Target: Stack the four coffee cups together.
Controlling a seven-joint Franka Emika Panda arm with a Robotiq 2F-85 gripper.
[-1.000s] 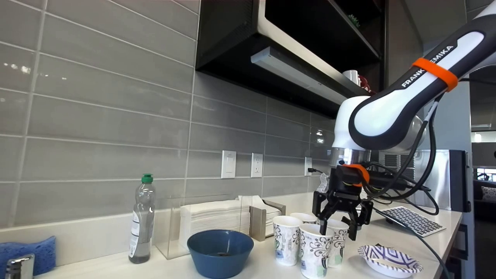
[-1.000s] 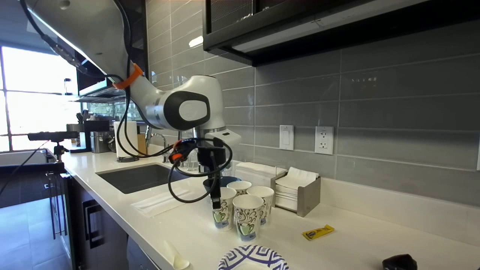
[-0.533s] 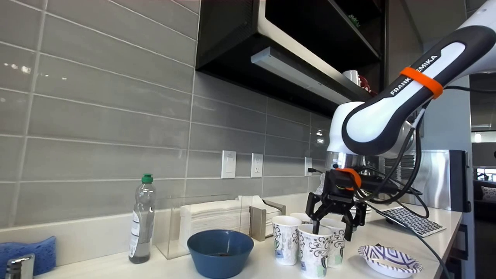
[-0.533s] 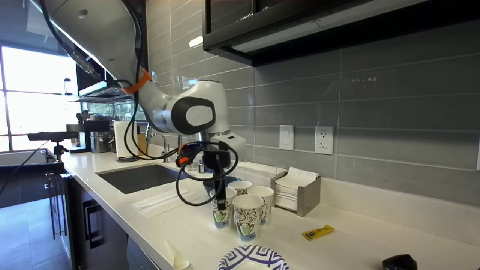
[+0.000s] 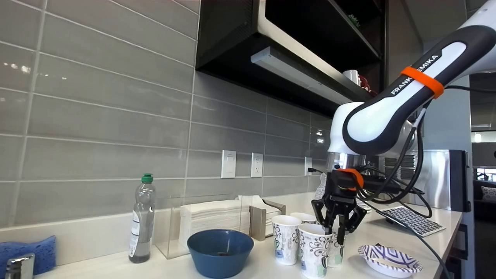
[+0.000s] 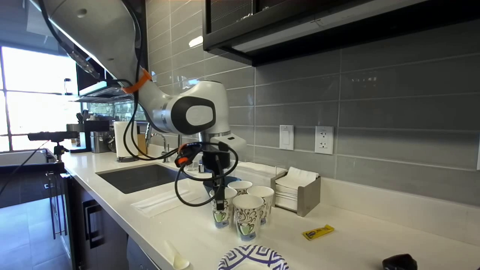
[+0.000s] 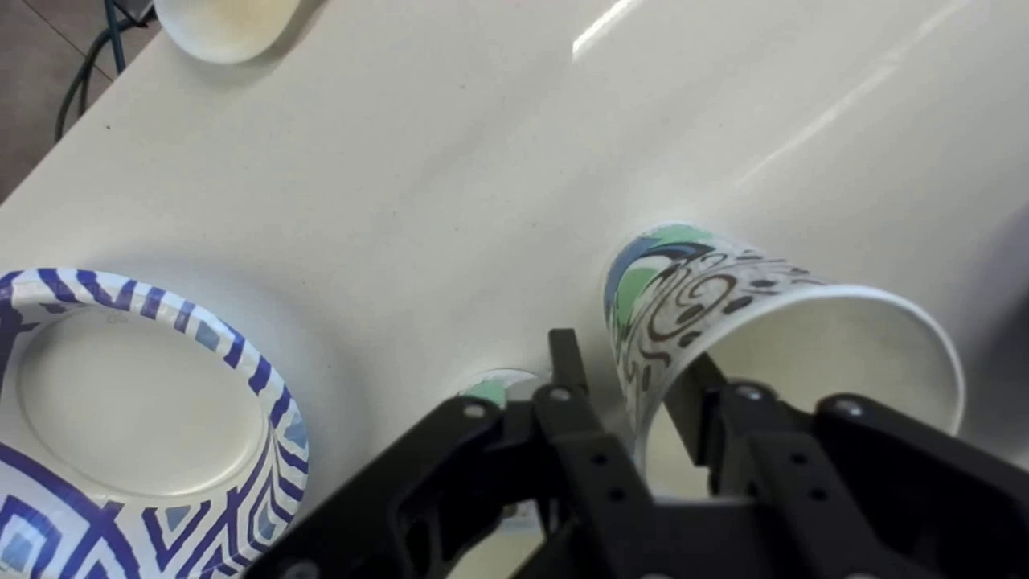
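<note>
Four white patterned paper cups stand upright in a close group. In an exterior view they are the front cup (image 5: 313,252), left cup (image 5: 286,240), back cup (image 5: 304,217) and right cup (image 5: 335,254). The front cup is the one at the counter-edge side (image 6: 221,217) in an exterior view. My gripper (image 5: 334,237) is partly open around that cup's wall. In the wrist view the gripper (image 7: 631,382) has one finger inside this cup (image 7: 691,297) and the other outside, with gaps to the wall. A second cup (image 7: 490,559) is mostly hidden by the gripper.
A patterned dish (image 5: 389,261) lies beside the cups and also shows in the wrist view (image 7: 265,378). A blue bowl (image 5: 220,252), plastic bottle (image 5: 142,224) and napkin holder (image 6: 309,195) stand nearby. A yellow packet (image 6: 318,232) lies on the counter.
The gripper has moved lower, onto the cup's rim. Its fingers have since drawn closer together. The cups stand where they were.
</note>
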